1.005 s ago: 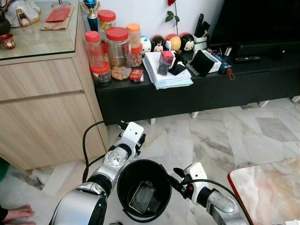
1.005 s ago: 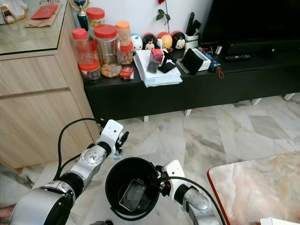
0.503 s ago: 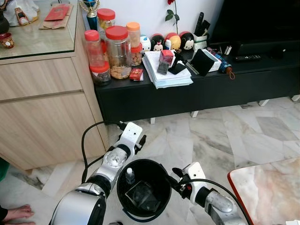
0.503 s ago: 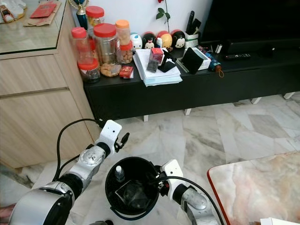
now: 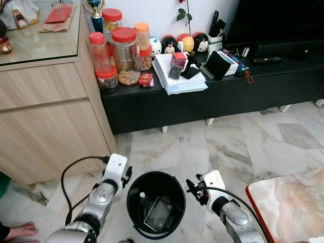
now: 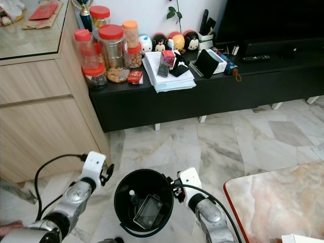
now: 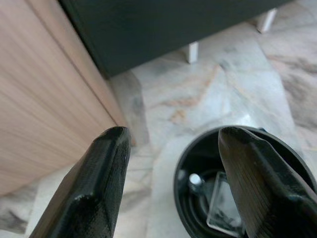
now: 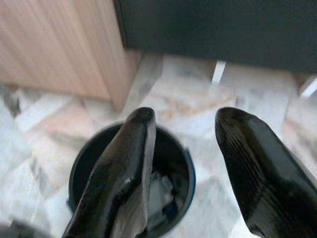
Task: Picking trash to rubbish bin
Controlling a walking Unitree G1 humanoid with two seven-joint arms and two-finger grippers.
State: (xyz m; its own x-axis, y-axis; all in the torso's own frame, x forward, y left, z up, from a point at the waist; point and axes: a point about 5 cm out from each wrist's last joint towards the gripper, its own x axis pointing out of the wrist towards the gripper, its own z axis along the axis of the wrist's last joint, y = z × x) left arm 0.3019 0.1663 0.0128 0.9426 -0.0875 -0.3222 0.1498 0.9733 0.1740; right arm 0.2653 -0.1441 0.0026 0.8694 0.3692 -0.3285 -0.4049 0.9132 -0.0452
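A black round rubbish bin (image 5: 155,175) stands on the marble floor just in front of me. Inside it lie a clear plastic container (image 5: 159,214) and a small bottle with a white cap (image 5: 143,197). My left gripper (image 5: 125,175) hovers beside the bin's left rim, open and empty. In the left wrist view its fingers (image 7: 104,178) spread wide, with the bin (image 7: 185,163) mostly behind the right-hand one. My right gripper (image 5: 192,186) sits at the bin's right rim, also open and empty. The right wrist view looks past its fingers (image 8: 124,168) at the bin (image 8: 81,163).
A wooden cabinet (image 5: 45,126) stands close on the left. A low black console (image 5: 202,104) behind carries jars, papers and small items. A red-edged marble table corner (image 5: 288,202) is at lower right. A person's foot (image 5: 17,230) shows at lower left.
A small bottle dropped into the bin and the plastic container shifted. My left gripper drew back and down from above the bin's far rim to its left side. The right gripper barely moved.
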